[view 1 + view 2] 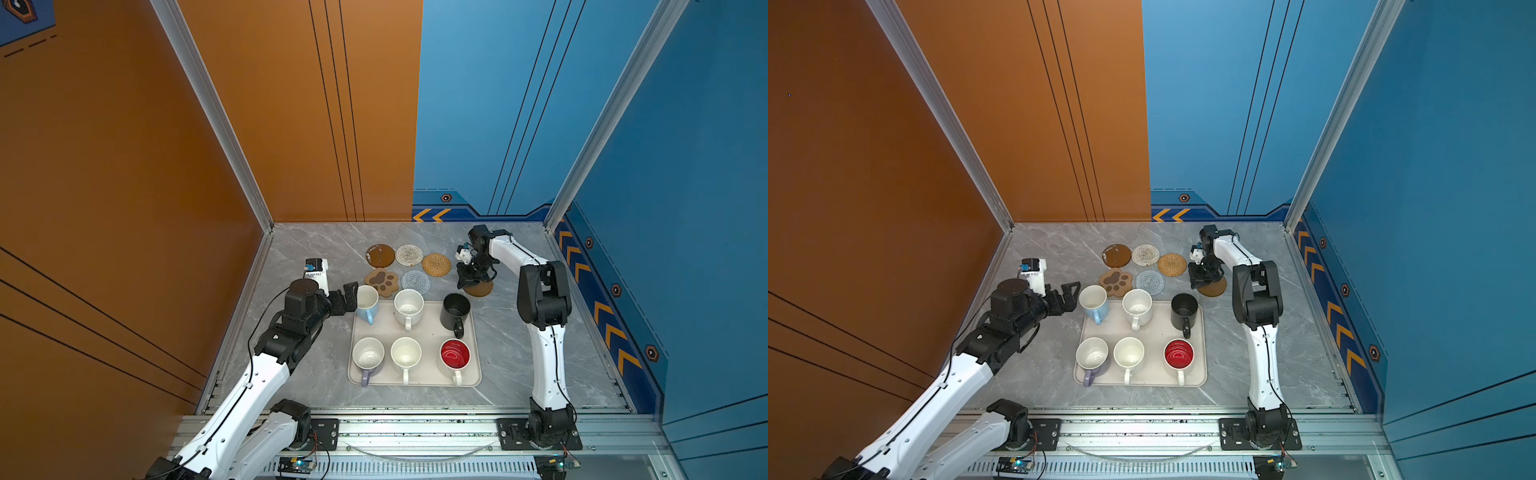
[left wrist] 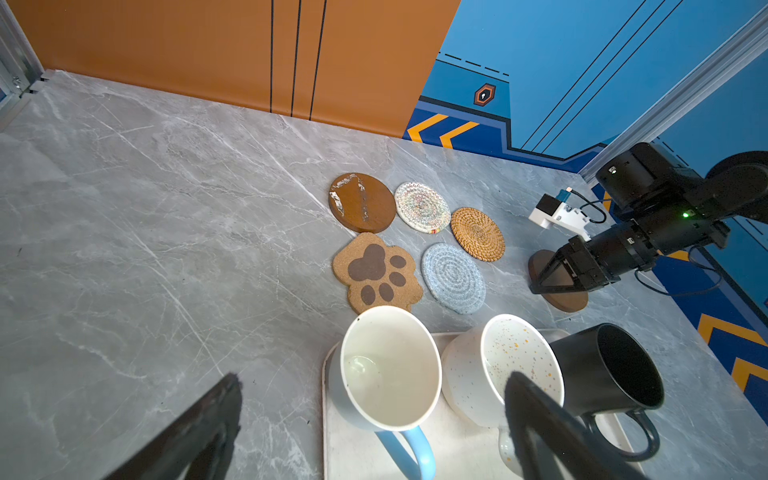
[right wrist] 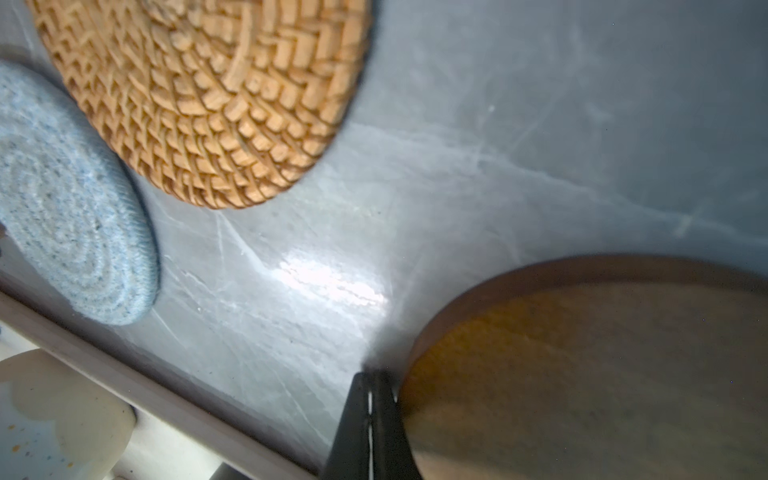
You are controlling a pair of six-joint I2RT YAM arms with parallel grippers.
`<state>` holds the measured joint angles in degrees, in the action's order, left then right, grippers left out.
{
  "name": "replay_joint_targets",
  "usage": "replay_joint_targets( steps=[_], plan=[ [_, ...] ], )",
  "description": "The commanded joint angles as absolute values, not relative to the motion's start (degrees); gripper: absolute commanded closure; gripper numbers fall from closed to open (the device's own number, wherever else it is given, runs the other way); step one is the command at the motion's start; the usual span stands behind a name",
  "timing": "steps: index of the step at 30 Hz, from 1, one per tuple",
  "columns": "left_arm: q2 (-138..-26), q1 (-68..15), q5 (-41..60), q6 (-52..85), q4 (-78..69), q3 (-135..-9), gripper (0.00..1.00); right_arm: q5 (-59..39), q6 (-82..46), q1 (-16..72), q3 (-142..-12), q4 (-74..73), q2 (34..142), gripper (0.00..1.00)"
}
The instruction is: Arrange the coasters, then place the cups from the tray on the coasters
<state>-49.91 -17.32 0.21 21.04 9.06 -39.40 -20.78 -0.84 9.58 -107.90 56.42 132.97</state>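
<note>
Right wrist view resolves my right claw [image 3: 369,409]: pressed together, empty, tips just beside the brown disc [image 3: 602,374]. A top view shows my left claw [image 1: 351,296], spread wide, empty, beside the light blue mug [image 1: 367,302].

The counter [image 1: 311,245] is grey stone with thin white lines in it, like marble. An orange wall [image 1: 124,145] stands on the left and goes round to half of the back. A blue wall [image 1: 685,166] stands on the right and fills the rest of the back. Thin black lines [image 1: 327,104] run down the orange back part. A silver post [image 1: 210,104] stands in the left back corner and a second post [image 1: 618,104] in the right one. Low on the blue wall is a dark blue strip [image 1: 461,212] with yellow arrows [image 1: 432,215] and a small six-sided badge [image 1: 446,198]. A silver rail [image 1: 415,432] lies along the front edge of the counter
</note>
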Motion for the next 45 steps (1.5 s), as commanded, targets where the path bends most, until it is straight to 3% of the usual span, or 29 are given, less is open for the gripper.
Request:
replay_joint_targets(
  steps=[1,34,45],
  plan=[
    [-49.4,-18.04,-1.34,20.92,9.93,-39.11,0.01,-17.09,-0.44,8.03,-105.84,57.22,132.37,1.0],
    [-49.26,-18.36,-2.13,20.69,12.48,-39.74,0.01,-17.67,-0.53,2.31,-104.67,56.44,131.19,1.0],
    [-49.15,-18.51,-1.85,21.09,12.44,-40.05,0.01,-18.68,-2.42,3.46,-105.54,56.17,126.04,1.0]
  ],
)
